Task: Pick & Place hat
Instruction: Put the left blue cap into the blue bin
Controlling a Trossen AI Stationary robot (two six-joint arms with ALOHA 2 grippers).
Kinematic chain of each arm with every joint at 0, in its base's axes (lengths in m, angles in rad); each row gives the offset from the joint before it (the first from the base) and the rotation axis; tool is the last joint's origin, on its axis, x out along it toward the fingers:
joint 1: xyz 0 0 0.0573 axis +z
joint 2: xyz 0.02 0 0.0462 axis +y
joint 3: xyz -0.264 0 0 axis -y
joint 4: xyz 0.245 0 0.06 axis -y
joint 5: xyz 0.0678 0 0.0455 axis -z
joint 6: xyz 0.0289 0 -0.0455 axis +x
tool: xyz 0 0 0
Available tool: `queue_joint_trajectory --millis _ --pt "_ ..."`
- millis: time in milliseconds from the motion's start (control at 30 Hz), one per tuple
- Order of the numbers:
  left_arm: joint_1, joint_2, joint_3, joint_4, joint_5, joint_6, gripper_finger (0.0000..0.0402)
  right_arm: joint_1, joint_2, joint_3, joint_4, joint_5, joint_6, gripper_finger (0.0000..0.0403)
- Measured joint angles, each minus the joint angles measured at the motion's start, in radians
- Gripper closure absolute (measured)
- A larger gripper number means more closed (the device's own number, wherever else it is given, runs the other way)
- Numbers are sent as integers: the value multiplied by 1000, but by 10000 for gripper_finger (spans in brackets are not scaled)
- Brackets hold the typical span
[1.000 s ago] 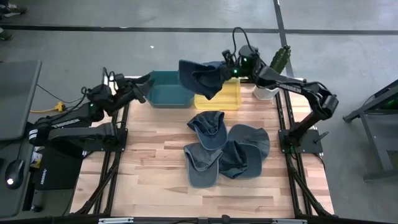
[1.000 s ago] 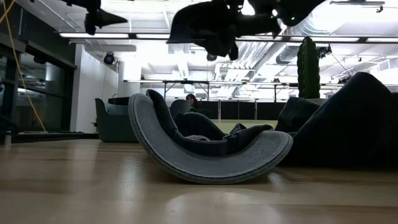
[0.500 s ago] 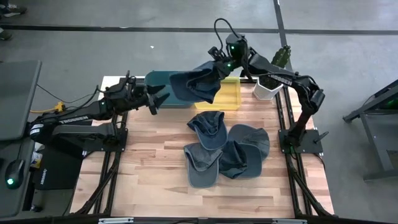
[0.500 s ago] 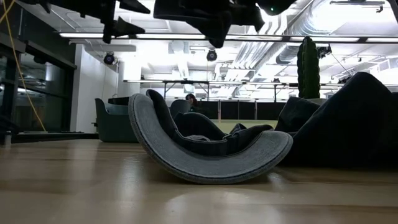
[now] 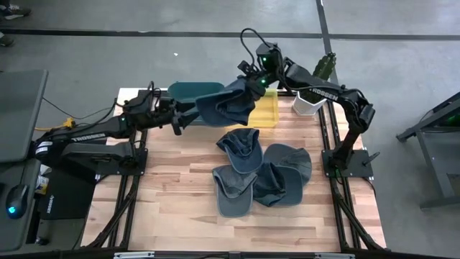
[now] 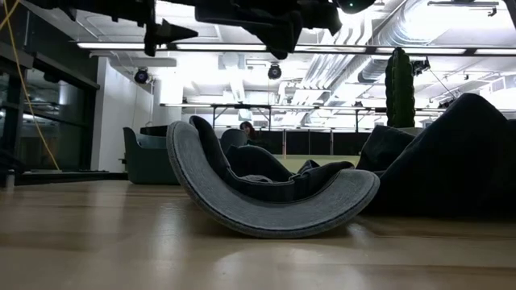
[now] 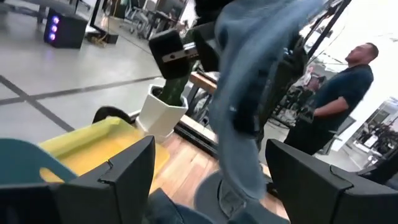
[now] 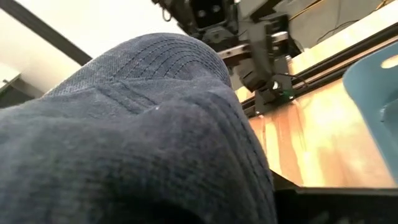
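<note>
I see the right gripper [image 5: 249, 80] at upper centre of the high view, arm stretched toward the frame's left, clamped on a blue hat [image 5: 224, 105] dangling above the teal bin [image 5: 188, 91]. My left gripper [image 5: 181, 117] reaches level toward the hat, fingers spread.

Even, bright light on the table [image 5: 180, 208] from above, shadows soft. At table height, ceiling strip lights [image 6: 210, 47] glare and turn the arms to silhouettes. Left wrist picture smeared with blur; the hat [image 8: 137, 143] fills the right one, soft.
</note>
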Motion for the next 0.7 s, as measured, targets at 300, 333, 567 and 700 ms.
queue_joint_trajectory --millis 300,333,567,700 --pt "0 89 0 149 81 -51 119 18 -1 0 0 6 -16 403" --pt "0 98 0 161 88 -60 119 18 -1 0 0 7 -17 403" --pt "0 145 0 245 111 -93 119 18 -1 0 0 20 -23 403" --pt "0 164 0 280 111 -108 132 19 -1 0 0 20 -24 403"
